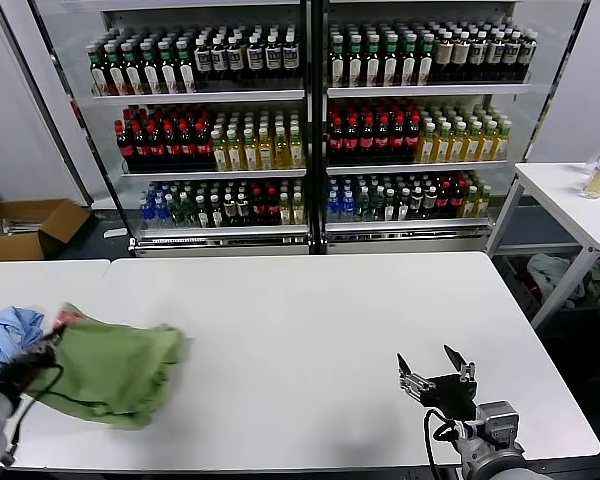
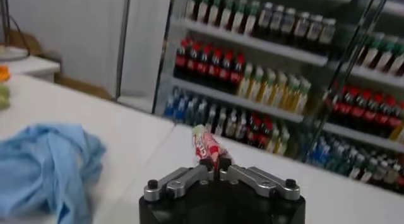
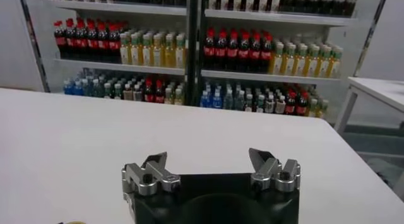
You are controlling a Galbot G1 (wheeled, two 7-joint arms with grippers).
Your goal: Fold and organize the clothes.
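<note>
Left wrist view puts my left tool right in front of me, its two metal fingers pinched together on a scrap of the green shirt, the bit with the red-and-white print poking up between the tips. That is all of the shirt this camera gives me; the rest is hidden below the tool body. From the head view the same tool is at the near left edge of the white surface, blurred by motion in front of the cloth, so I cannot pick out its fingers there. The green shirt hangs loose from it over the surface (collar and buttons are not discernible in the folds). To its left, apart from it, is a light blue garment, cut off by the frame edge. My right tool waits at the near right of the surface, well apart from the clothes, fingers spread wide with nothing between them. Beyond the surface stands a drinks cooler full of bottles.
</note>
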